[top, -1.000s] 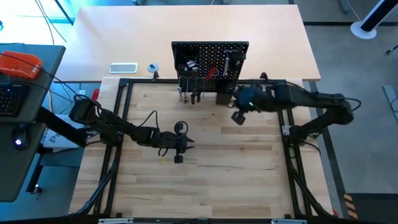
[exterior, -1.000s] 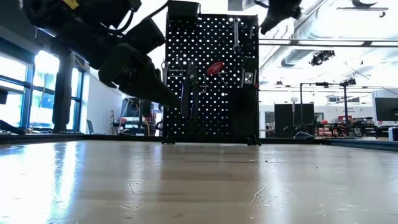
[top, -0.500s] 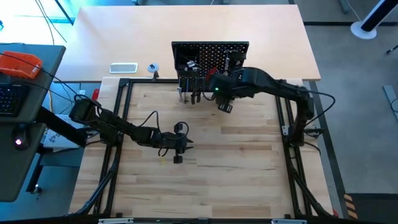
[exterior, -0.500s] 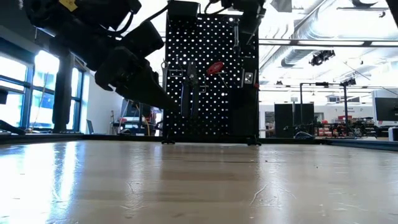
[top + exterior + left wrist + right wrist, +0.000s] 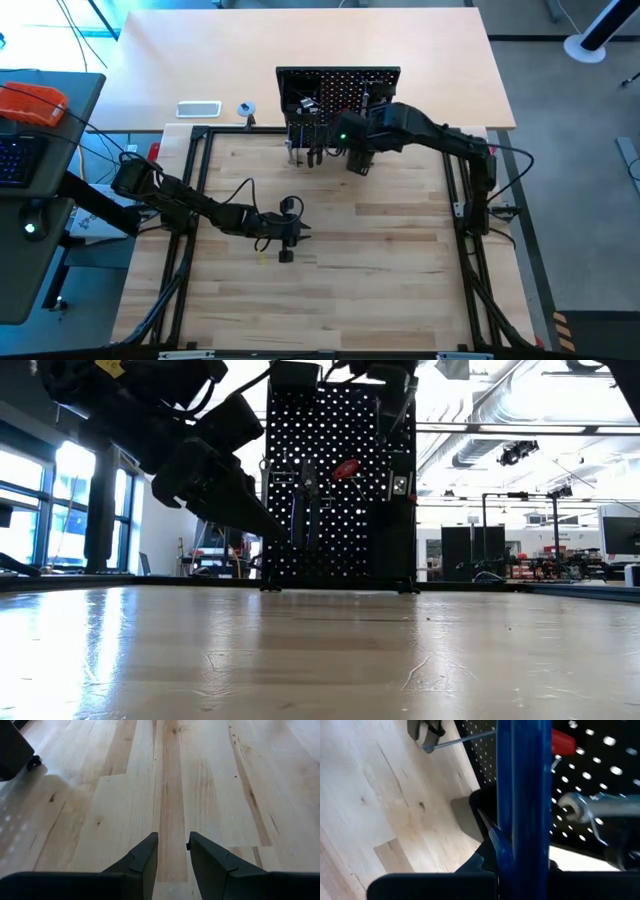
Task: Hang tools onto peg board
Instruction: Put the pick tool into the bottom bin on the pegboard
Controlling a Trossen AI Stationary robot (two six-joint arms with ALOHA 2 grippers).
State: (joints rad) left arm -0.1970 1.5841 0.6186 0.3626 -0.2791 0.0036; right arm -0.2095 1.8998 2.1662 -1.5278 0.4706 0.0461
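The black peg board (image 5: 338,92) stands upright at the table's far middle. On it (image 5: 340,500) hang a red-handled screwdriver (image 5: 346,468), silver wrenches (image 5: 600,810) and dark tools (image 5: 303,500). My right gripper (image 5: 358,160) is close in front of the board, high above the table (image 5: 392,372), shut on a blue-handled T hex key (image 5: 522,795). My left gripper (image 5: 287,250) hovers low over the table's middle left, its fingers (image 5: 172,842) slightly open with only bare wood between them. My right gripper pinches the hex key's blue handle (image 5: 520,845) between its two fingers, the handle running along the fingers and out past them. The thin silver shaft (image 5: 462,739) sticks out sideways from the handle. The key is lifted clear of the table, just before the board.
Black frame rails (image 5: 200,200) run along the table's left and right sides. On the lighter table behind the board lie a white flat thing (image 5: 199,109) and a small blue item (image 5: 245,108). Open wood stretches toward the near edge (image 5: 340,300).
My right gripper, still shut on the blue key, has swung toward the table's left and far edge, up to the peg board's front, rolling and tipping as it went. Most of the move came early; it is still moving. My left gripper has kept still.
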